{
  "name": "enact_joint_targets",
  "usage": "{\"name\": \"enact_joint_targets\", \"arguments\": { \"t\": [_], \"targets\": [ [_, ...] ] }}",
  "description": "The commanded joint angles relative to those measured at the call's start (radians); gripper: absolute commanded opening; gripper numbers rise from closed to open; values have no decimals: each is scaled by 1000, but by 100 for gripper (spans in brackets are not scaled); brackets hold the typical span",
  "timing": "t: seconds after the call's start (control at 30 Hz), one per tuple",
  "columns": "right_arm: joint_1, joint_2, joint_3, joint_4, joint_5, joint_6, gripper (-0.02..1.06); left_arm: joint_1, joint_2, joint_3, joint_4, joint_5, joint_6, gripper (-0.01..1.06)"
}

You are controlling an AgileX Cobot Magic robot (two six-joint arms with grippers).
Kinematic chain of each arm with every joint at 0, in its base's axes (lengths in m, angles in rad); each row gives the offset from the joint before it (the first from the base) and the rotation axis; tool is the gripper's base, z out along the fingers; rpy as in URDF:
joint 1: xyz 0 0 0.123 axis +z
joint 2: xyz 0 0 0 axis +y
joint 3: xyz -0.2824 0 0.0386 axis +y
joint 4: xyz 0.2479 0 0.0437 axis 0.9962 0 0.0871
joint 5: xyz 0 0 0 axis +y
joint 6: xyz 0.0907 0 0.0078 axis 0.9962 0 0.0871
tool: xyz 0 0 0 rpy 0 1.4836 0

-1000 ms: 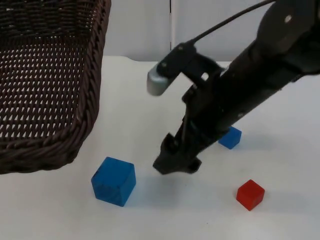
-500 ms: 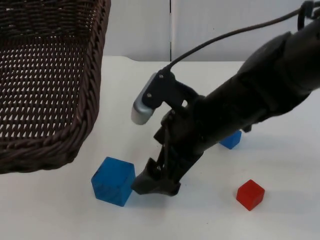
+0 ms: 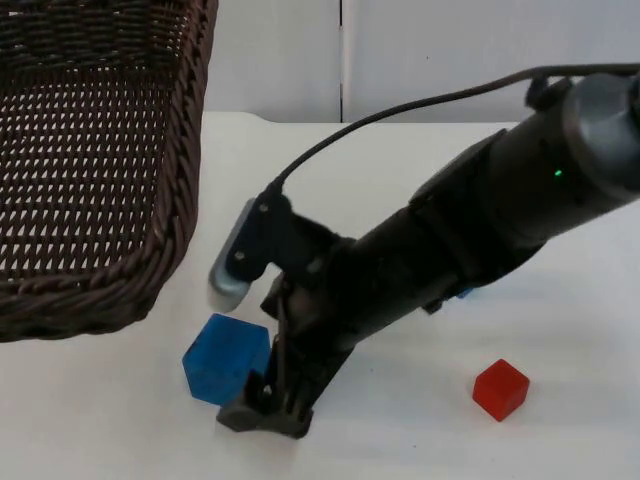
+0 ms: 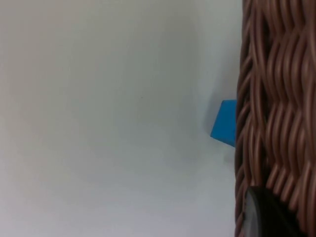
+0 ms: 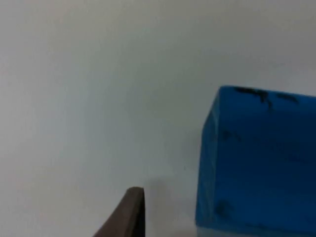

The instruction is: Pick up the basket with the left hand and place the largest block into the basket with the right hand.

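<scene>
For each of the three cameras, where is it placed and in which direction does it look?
Top view: fixed above, looking down and forward at the table; the right gripper is beside the large blue block.
Left wrist view: on the left arm, looking past the basket wall; a fingertip shows.
Right wrist view: on the right arm, close on the block; one fingertip shows.
All three share the large blue block.

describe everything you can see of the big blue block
The big blue block is a plain cube of solid blue, with smooth faces and a few dark scuff marks on one face in the right wrist view. It sits flat on the white table, turned slightly so one edge faces the camera, just to the right of the wicker basket's near rim. The right gripper is right beside it, low at its side and overlapping one corner; whether they touch cannot be told.
</scene>
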Motion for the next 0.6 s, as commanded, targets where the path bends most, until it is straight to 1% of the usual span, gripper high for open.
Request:
{"name": "enact_joint_targets", "arguments": {
  "t": [0.0,0.03,0.13,0.27,0.33,0.37,0.43,0.47,0.57],
  "targets": [
    [15,26,-43,26,-3,-12,105,2,-14,-2,-17,-3,3,0],
    [15,26,-43,26,-3,-12,105,2,-14,-2,-17,-3,3,0],
    [17,50,-75,64,-1,-12,105,2,-14,-2,-17,-3,3,0],
    [17,52,-80,68,-1,-12,105,2,-14,-2,-17,-3,3,0],
    [17,52,-80,68,-5,-12,103,2,-14,-2,-16,-3,3,0],
    [17,52,-80,68,-5,-12,100,2,-14,-2,-14,-3,3,0],
    [17,52,-80,68,-3,-12,88,2,-14,-2,-14,-3,3,0],
    [17,52,-80,68,-3,-12,88,2,-14,-2,-14,-3,3,0],
    [17,52,-80,51,-3,14,73,2,-14,-2,-14,-3,3,0]
  ]
}}
